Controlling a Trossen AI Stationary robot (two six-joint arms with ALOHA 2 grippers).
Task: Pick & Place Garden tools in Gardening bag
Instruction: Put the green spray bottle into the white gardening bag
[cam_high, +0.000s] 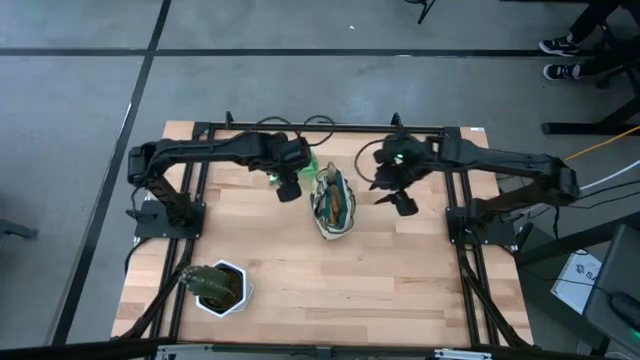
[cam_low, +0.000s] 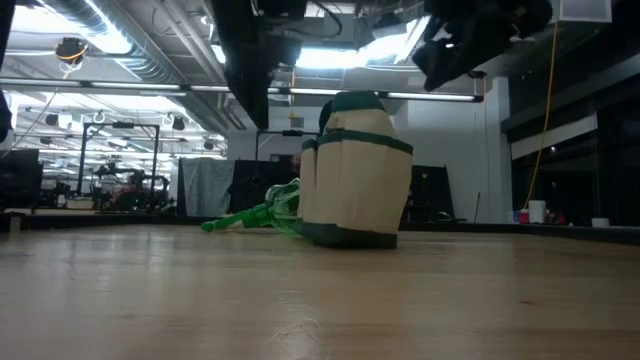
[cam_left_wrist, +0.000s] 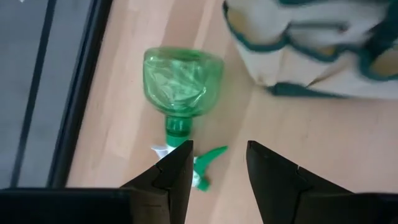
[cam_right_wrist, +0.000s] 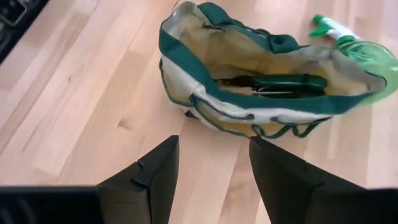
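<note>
The cream gardening bag (cam_high: 333, 205) with dark green trim stands upright on the table's middle; it also shows in the low view (cam_low: 355, 170). Dark-handled tools (cam_right_wrist: 273, 84) lie inside it. The green translucent spray bottle (cam_left_wrist: 181, 81) lies on its side on the table just left of the bag, its nozzle (cam_left_wrist: 202, 165) below my left gripper (cam_left_wrist: 217, 165), which is open and hovers above it. My right gripper (cam_right_wrist: 211, 165) is open and empty, hovering to the right of the bag (cam_right_wrist: 249, 74).
A white pot with a green plant (cam_high: 220, 288) stands at the table's near left corner. The black frame rails (cam_high: 300, 128) run along the table's far edge and both sides. Bare wood lies in front of the bag.
</note>
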